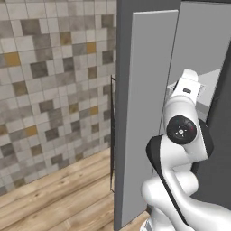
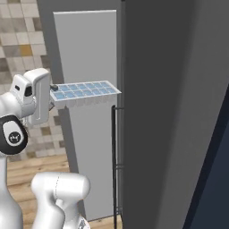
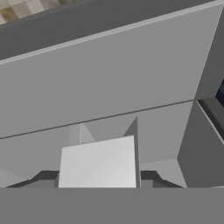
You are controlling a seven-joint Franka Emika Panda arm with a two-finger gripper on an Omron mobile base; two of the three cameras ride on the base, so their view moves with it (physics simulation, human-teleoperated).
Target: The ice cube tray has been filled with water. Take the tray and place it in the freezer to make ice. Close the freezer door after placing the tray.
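Ice cube tray (image 2: 85, 93): pinched at short end by jaws, level, beside freezer door (image 2: 89, 53). Rigid, light; water (image 2: 82, 90) spill-prone, keep flat.

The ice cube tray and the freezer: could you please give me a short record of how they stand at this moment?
tray: small flat white ice cube tray with two rows of cells, held level in the air
water: pale blue water showing in the cells
gripper: two-finger gripper shut on one short end of the tray
freezer: tall dark grey freezer
door: flat freezer door swung open, pale grey inner face showing
placement: tray not yet on a shelf
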